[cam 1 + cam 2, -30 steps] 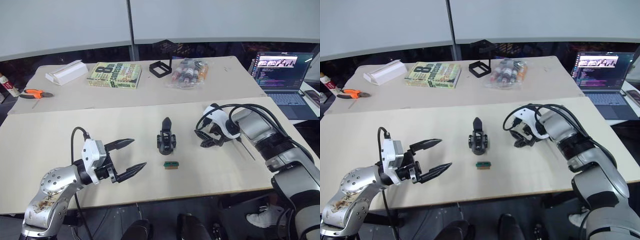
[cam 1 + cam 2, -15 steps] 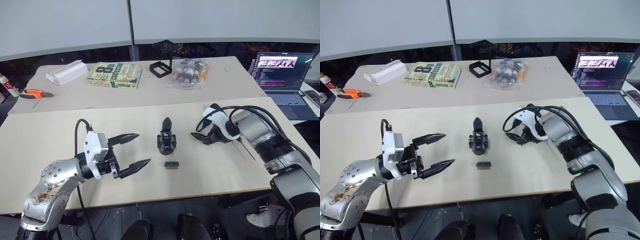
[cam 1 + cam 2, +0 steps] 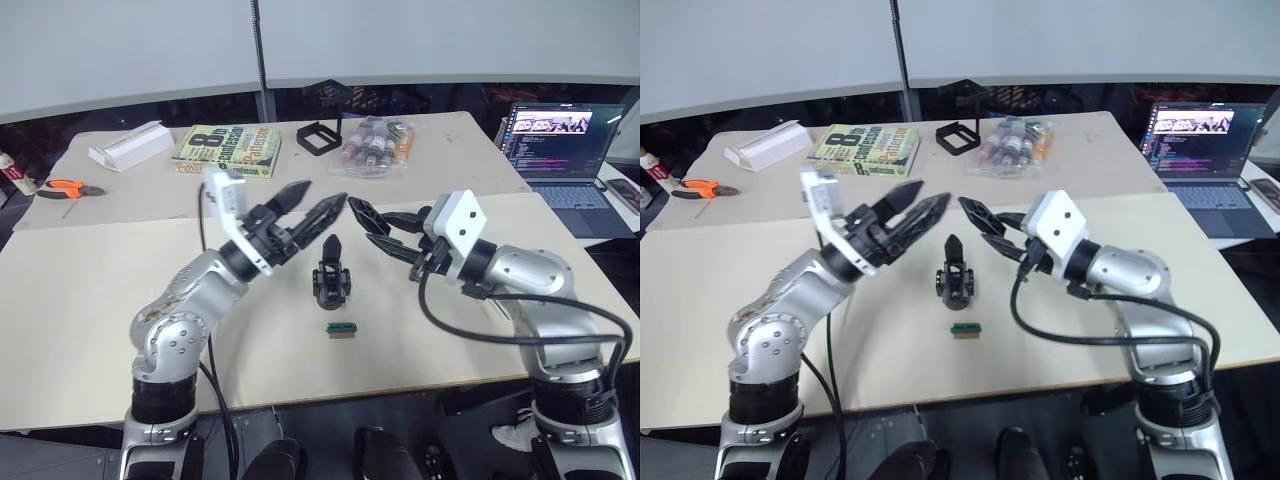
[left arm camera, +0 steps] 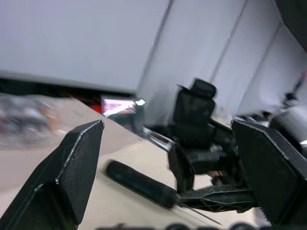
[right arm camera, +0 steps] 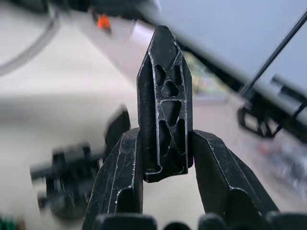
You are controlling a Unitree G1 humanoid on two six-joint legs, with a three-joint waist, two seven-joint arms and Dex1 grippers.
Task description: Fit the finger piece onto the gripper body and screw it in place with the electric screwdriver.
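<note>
1. At the far left of the rear table lie orange-handled pliers, then a white rectangular box and a glossy green-and-yellow book lying flat.
2. The left gripper is raised above the pale wooden table, its two black pointed fingers spread apart with nothing between them. In the left wrist view the fingers appear as broad, matte black wedges standing wide apart.
3. The gripper body stands upright at the middle of the table, just below and between the two raised grippers. It is a small black mechanism of plastic and metal with a rounded base, linkages and one pointed finger aimed up.
4. Just in front of it, apart from it, lies a small green-and-tan block.
5. Behind, on the rear table, sit a black square frame and a clear, crinkled bag of small bottles.
6. The right gripper is also raised, reaching toward the left one. In the right wrist view its fingers are closed on the finger piece, a black plastic part with a webbed, cut-out face, tapering to a point and standing upright between them.
7. The electric screwdriver shows in the left wrist view as a smooth dark cylinder with a thin metal bit, lying on the table beyond the right arm.
8. At the far right an open laptop has its screen lit.
</note>
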